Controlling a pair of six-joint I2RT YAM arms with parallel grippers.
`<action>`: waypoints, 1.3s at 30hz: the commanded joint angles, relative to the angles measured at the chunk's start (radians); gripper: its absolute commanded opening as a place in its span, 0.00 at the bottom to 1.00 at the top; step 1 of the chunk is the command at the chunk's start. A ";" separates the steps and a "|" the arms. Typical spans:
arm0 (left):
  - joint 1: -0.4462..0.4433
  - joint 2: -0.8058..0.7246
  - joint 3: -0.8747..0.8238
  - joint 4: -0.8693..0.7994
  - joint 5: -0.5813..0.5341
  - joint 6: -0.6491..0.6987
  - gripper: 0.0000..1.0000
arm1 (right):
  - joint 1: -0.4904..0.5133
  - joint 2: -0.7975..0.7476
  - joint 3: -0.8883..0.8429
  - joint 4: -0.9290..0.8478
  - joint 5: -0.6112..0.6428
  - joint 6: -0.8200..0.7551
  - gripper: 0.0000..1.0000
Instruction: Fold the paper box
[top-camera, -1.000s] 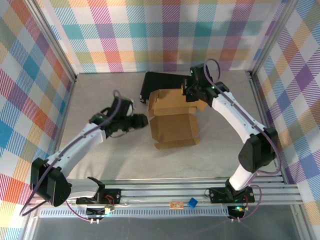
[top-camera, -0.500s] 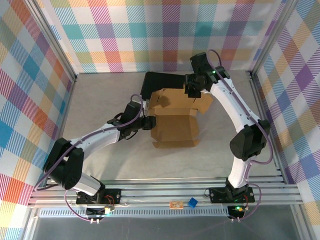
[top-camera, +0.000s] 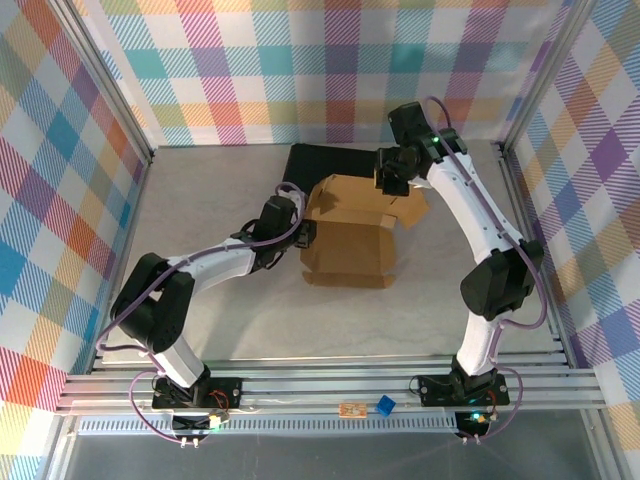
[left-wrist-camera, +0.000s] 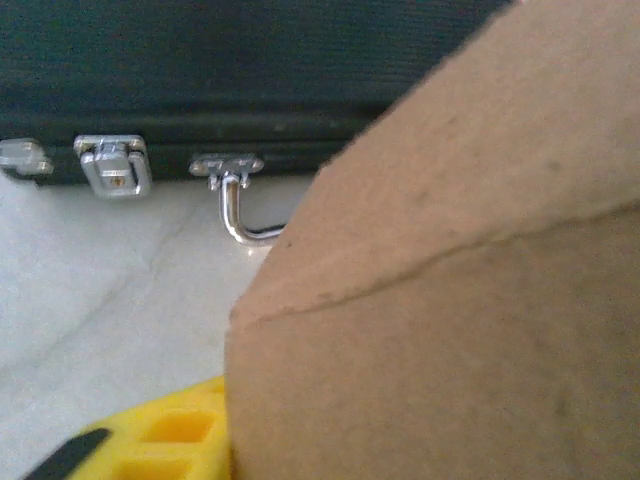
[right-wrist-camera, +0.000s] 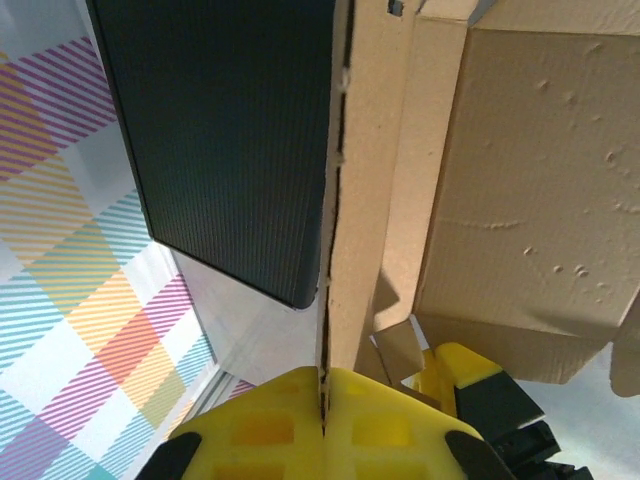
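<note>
The paper box (top-camera: 345, 240) is brown cardboard, partly raised, in the middle of the table. My right gripper (top-camera: 393, 181) is at its back right corner, and in the right wrist view its yellow fingers (right-wrist-camera: 250, 430) are shut on the edge of an upright flap (right-wrist-camera: 365, 200). My left gripper (top-camera: 303, 235) is against the box's left side. In the left wrist view a cardboard panel (left-wrist-camera: 450, 300) covers the jaws. One yellow finger (left-wrist-camera: 165, 440) shows at its left edge, so I cannot tell how wide the jaws stand.
A black hard case (top-camera: 312, 165) with metal latches and a handle (left-wrist-camera: 235, 205) lies just behind the box. Plaid walls and metal frame posts (top-camera: 120, 110) close in the table (top-camera: 220, 330). A rail (top-camera: 330, 385) runs along the near edge.
My left arm has come lower and slightly right at the box's left side. The box's back part has shifted slightly. My right gripper kept hold of its flap.
</note>
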 joint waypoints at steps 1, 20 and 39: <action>-0.009 0.004 0.038 0.063 0.020 0.000 0.21 | -0.002 0.007 0.025 -0.013 -0.026 0.019 0.00; -0.082 -0.382 -0.028 -0.178 0.023 -0.114 0.66 | -0.007 -0.050 -0.144 0.188 -0.001 -0.079 0.00; 0.370 -0.531 -0.027 -0.374 0.315 -0.615 0.70 | 0.124 -0.100 -0.458 0.754 -0.028 -0.271 0.00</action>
